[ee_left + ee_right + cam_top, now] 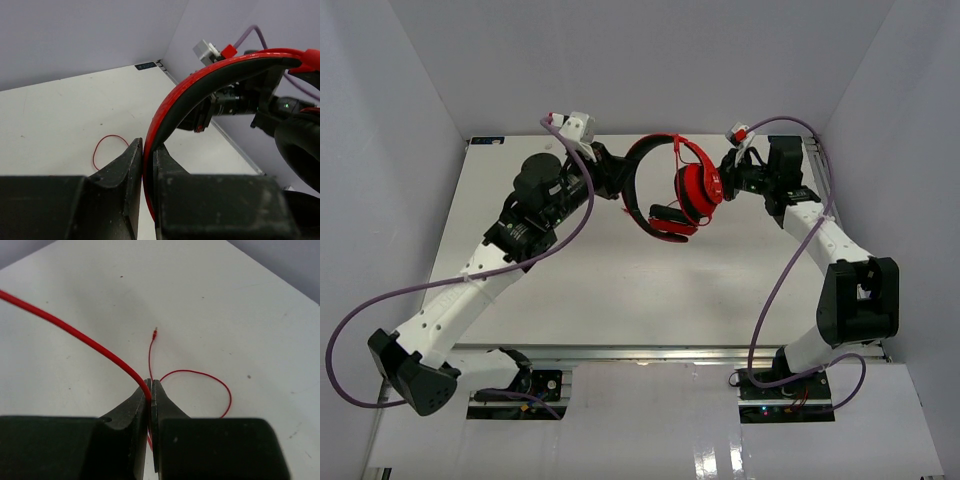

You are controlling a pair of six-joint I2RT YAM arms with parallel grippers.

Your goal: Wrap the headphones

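Observation:
The red headphones hang in the air over the far middle of the table, cups down to the right. My left gripper is shut on the red and black headband, which runs up from between the jaws. My right gripper sits just right of the ear cup and is shut on the thin red cord. The cord leaves the right gripper up to the left. Its free end and a loop lie on the table below. The loop also shows in the left wrist view.
The white table is boxed in by grey walls on three sides. Purple robot cables arc off both arms. The right arm's wrist camera is close behind the headband in the left wrist view.

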